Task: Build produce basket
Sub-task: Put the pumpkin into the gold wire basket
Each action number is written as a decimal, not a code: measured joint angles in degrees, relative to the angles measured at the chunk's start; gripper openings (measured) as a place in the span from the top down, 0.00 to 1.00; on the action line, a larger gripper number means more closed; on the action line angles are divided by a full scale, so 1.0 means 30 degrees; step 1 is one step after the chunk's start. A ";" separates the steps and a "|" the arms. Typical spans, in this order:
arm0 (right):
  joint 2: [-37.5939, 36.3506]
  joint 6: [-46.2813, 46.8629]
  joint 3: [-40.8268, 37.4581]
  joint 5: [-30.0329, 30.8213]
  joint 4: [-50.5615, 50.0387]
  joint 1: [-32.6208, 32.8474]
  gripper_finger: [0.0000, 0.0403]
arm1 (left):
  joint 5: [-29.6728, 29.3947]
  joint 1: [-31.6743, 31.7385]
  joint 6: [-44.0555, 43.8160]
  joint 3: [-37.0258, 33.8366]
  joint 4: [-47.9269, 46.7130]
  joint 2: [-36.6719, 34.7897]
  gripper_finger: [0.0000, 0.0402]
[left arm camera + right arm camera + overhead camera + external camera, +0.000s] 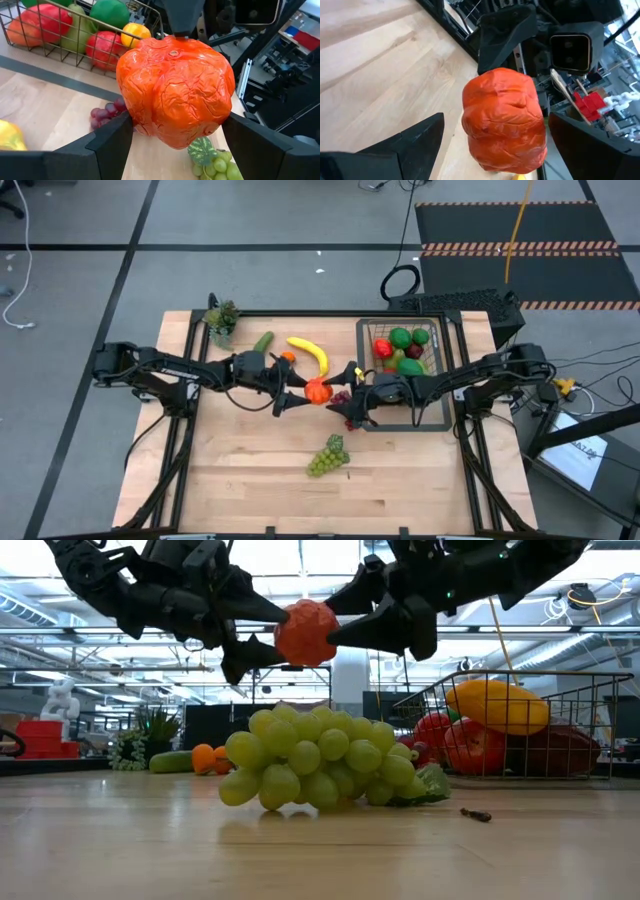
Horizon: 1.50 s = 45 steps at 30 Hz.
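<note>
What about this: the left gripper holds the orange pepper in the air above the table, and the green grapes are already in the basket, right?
Not quite. The green grapes are not in the basket; they lie on the table, apart from it, as the high view shows. The rest holds: the left gripper holds the orange pepper in the air above the table.

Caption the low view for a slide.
Both end effectors meet at an orange pepper above green grapes; basket behind.
</note>
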 joint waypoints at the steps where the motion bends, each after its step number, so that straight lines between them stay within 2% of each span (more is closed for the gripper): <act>1: 0.0029 -0.0299 0.0000 0.0000 0.0018 0.0000 0.12 | 0.0016 -0.0005 0.0009 0.0000 -0.0087 0.0000 0.27; 14: 0.0022 -0.1117 0.0000 -0.0124 0.0142 -0.0015 0.26 | 0.0016 -0.0005 0.0009 0.0000 -0.0241 0.0000 0.27; 28: 0.0299 -0.1215 0.0007 -0.0160 0.1270 -0.0022 0.26 | 0.0002 -0.0398 -0.0206 0.0000 0.0618 -0.0007 0.27; 36: 0.0255 -0.1514 0.0007 -0.0147 0.1542 0.0000 0.32 | -0.0429 -0.0613 0.1958 0.0000 0.1290 -0.0007 0.26; 39: 0.0248 -0.1332 0.0007 -0.0124 0.1767 0.0000 0.32 | -0.0973 -0.0881 0.3438 -0.0022 0.1471 -0.0164 0.20; 43: 0.0139 -0.1294 0.0044 -0.0131 0.1896 0.0000 0.32 | -0.1033 -0.0965 0.3701 -0.0036 0.1497 -0.0919 0.04; 45: 0.0162 -0.1212 0.0036 -0.0144 0.1914 0.0020 0.32 | -0.1010 -0.0837 0.3720 -0.0036 0.1146 -0.1534 0.02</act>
